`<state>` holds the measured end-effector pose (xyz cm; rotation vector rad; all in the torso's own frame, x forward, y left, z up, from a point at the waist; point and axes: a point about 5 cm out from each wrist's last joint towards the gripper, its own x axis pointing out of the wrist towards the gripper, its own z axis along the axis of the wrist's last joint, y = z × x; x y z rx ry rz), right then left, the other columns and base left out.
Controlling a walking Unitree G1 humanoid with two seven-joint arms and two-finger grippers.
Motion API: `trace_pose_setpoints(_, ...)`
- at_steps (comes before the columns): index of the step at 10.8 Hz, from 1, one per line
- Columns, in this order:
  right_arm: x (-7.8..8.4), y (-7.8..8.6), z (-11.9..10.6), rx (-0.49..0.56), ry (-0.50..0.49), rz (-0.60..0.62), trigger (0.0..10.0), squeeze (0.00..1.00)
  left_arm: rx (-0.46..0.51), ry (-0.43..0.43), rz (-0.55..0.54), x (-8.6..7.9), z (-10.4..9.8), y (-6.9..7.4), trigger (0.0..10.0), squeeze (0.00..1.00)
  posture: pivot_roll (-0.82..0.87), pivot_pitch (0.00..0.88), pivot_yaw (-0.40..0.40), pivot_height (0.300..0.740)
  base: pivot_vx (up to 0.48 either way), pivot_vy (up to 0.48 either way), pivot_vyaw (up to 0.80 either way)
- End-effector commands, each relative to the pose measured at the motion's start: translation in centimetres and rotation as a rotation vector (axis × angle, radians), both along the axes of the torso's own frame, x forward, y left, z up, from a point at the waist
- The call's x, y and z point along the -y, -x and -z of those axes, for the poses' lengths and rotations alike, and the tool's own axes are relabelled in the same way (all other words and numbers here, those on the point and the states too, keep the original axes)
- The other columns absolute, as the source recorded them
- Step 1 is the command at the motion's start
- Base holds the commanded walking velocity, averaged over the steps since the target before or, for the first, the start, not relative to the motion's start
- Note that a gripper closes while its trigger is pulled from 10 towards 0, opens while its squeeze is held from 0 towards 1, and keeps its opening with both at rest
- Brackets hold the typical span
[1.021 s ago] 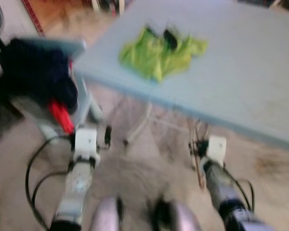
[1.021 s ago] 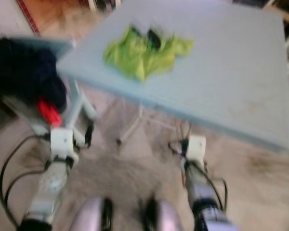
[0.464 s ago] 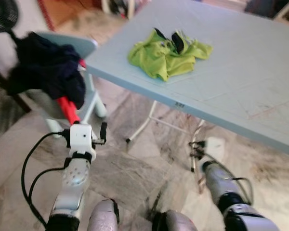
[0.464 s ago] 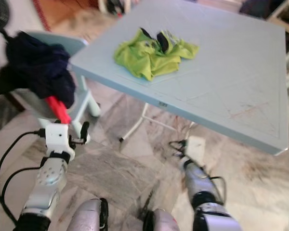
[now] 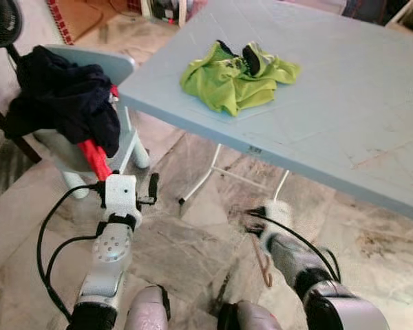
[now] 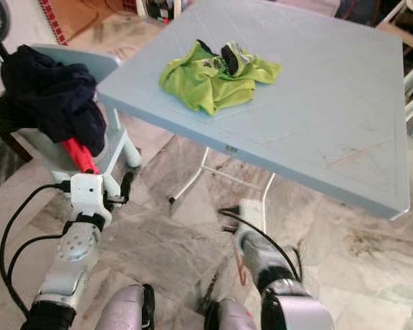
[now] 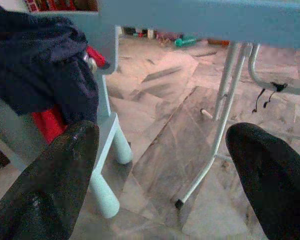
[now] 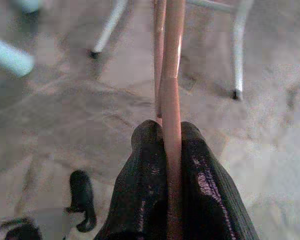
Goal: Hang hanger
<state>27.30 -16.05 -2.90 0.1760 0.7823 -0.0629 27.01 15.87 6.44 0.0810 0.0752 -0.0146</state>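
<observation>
There's a tiny dark label (image 5: 255, 149) on the table (image 5: 344, 103) front edge, way too small to read.

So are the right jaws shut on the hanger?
Shut. In the right wrist view the right gripper has both black fingers pressed against the pink hanger, no gap.

Hanger (image 8: 171, 100): smooth pinkish rod with a slight sheen, clamped between glossy black fingers (image 8: 140, 200). Table (image 5: 358, 103): matt pale-blue plastic top (faintly scratched), white metal tube legs. Green shirt (image 5: 235, 74) is crumpled cloth; floor (image 5: 186, 240) is veined stone tile.
</observation>
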Motion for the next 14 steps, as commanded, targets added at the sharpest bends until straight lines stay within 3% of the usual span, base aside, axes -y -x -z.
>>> trace_pose_setpoints(1, 2.2, 0.9, 0.5, -0.010, 0.025, 0.111, 10.0, 0.00, -0.049, 0.006, -0.003, -0.4, 0.9, 0.7, 10.0, 0.00, 0.12, 0.142, -0.038, 0.740, 0.000, 0.000, 0.00)
trace_pose_setpoints(2, 4.0, 2.1, 1.1, -0.016, 0.059, 0.179, 10.0, 0.00, -0.076, 0.006, 0.013, -0.5, 1.6, 1.4, 10.0, 0.00, 0.12, 0.140, -0.039, 0.740, 0.000, 0.000, 0.00)
trace_pose_setpoints(4, 5.7, 4.1, 2.1, -0.069, 0.069, 0.252, 10.0, 0.00, -0.099, 0.011, 0.019, -0.6, 2.0, 1.8, 10.0, 0.00, 0.11, 0.137, -0.037, 0.740, 0.000, 0.362, -0.25)
trace_pose_setpoints(7, 5.3, 4.2, 2.1, -0.056, 0.057, 0.262, 10.0, 0.00, -0.094, 0.003, 0.084, 0.3, 1.7, 1.2, 10.0, 0.00, 0.08, 0.133, -0.020, 0.740, 0.000, 0.480, -0.61)
trace_pose_setpoints(10, 5.1, 4.3, 2.1, -0.049, 0.057, 0.273, 10.0, 0.00, -0.103, -0.003, 0.089, 0.5, 2.1, 1.6, 10.0, 0.00, 0.07, 0.139, -0.024, 0.740, 0.000, 0.480, -0.64)
trace_pose_setpoints(14, 4.3, 3.8, 1.8, -0.017, 0.014, 0.218, 10.0, 0.00, -0.133, 0.098, 0.061, 0.1, 3.1, 2.3, 10.0, 0.00, 0.07, 0.110, -0.037, 0.740, 0.000, 0.480, -0.76)
